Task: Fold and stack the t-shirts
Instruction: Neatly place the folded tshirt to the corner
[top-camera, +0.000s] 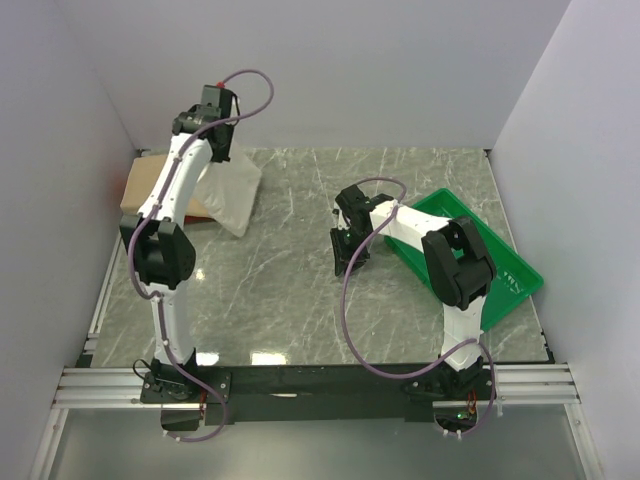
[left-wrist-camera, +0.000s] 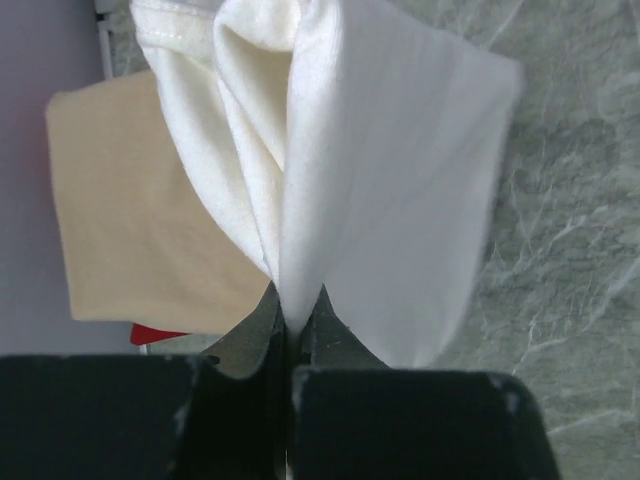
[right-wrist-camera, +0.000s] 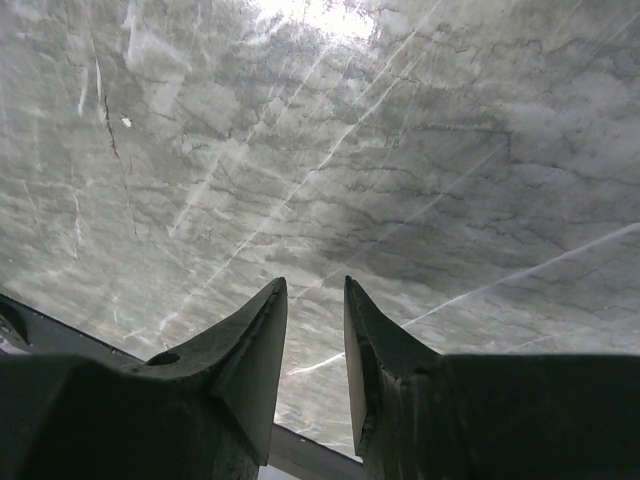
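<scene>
My left gripper (top-camera: 215, 150) is raised at the far left and is shut on the off-white cream t-shirt (top-camera: 232, 195), which hangs from it down to the table. In the left wrist view the cream shirt (left-wrist-camera: 380, 170) drapes away from the shut gripper (left-wrist-camera: 296, 305). A folded tan beige shirt (left-wrist-camera: 140, 230) lies beneath it at the left, also in the top view (top-camera: 143, 186). A sliver of red shirt (left-wrist-camera: 155, 333) shows under the tan one. My right gripper (top-camera: 347, 258) is open and empty just above the table middle; it also shows in the right wrist view (right-wrist-camera: 315, 290).
A green plastic tray (top-camera: 508, 262) stands at the right, under my right arm. White walls close in the table on the left, back and right. The tan shirt lies against the left wall.
</scene>
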